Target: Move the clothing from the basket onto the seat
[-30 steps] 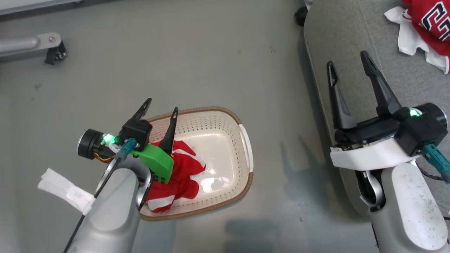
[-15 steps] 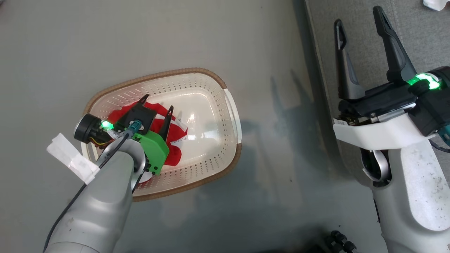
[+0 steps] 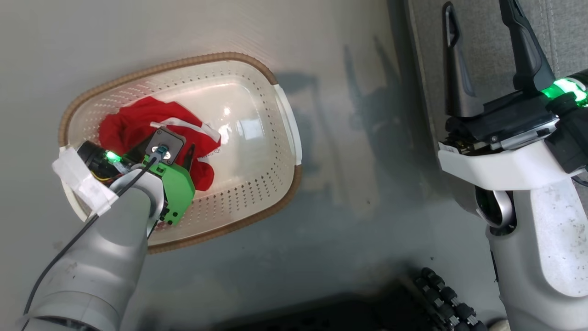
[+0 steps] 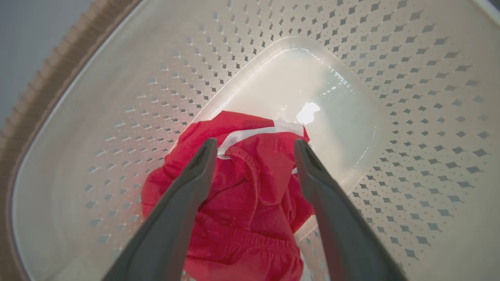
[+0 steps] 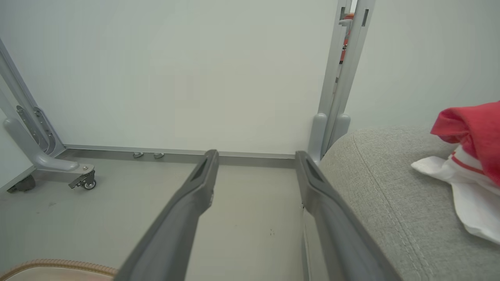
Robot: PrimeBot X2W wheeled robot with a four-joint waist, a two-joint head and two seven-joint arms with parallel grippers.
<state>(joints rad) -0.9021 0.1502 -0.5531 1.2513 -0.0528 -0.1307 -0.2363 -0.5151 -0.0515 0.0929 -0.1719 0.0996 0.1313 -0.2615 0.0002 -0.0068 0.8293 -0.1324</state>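
A red garment with white trim lies bunched in the left half of the cream basket on the floor. In the left wrist view the same garment lies between my two spread fingers. My left gripper is down inside the basket, open, with a finger on either side of the cloth. Off to the right my right gripper stands open and empty over the edge of the grey seat. A second red and white garment rests on the seat.
Grey floor separates the basket from the seat. A dark ribbed part of my base shows at the bottom. Ahead of the right gripper stand a pale wall panel, a metal post and a castor foot.
My left gripper has gone down from above the basket's rim into the basket, onto the red garment. The head camera has tilted, shifting the whole picture. The right gripper stays open.
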